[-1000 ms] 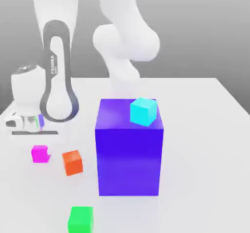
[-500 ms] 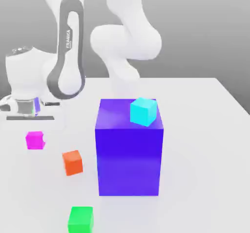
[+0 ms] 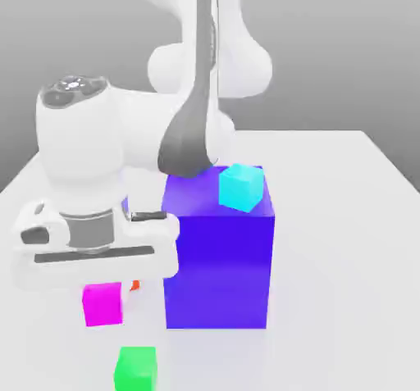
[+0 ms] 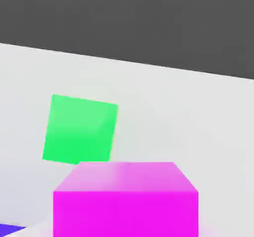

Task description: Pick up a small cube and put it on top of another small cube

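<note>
**Pink cube in the grip, stacking still ahead**

End effector (image 3: 103, 287) hangs just under the white hand, fingers clamped together on the small cube (image 3: 102, 304), which looks lifted off the table (image 3: 361, 217). The green cube (image 3: 135, 368) sits at about five o'clock from it, the big blue-violet block (image 3: 217, 250) at three o'clock. Pick-up looks done; carrying and setting it on another cube remains.
</note>
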Robot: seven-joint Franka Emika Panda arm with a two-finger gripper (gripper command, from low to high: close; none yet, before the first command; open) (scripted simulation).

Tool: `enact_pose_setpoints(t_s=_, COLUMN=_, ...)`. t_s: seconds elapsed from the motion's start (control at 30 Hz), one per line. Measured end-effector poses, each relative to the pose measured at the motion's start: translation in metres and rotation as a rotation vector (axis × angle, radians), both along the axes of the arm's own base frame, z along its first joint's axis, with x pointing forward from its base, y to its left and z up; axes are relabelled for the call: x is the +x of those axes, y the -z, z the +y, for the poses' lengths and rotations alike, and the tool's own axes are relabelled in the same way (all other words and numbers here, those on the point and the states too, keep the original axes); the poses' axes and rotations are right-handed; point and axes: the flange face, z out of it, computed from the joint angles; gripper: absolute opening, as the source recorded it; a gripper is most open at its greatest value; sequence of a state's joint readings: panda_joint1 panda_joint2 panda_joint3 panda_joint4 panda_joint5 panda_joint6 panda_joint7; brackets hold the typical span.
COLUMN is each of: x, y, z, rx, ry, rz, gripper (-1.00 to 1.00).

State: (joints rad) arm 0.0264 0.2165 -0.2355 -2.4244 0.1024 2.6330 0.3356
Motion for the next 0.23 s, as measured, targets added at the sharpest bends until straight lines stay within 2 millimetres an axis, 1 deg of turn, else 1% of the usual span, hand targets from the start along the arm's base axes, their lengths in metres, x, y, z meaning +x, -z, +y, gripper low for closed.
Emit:
enact_pose_setpoints(t_s=0.07, x=0.003, y=0.025, z=0.004, rx=0.001, ry=-0.002, rz=0.000, gripper=-1.00)
enact_pose_setpoints(t_s=0.1, x=0.002, y=0.036, z=0.005, rx=0.001, ry=-0.001, rz=0.000, gripper=1.00)
enact_pose_setpoints(t_s=0.23, x=0.002, y=0.036, z=0.005, rx=0.001, ry=-0.001, rz=0.000, gripper=1.00)
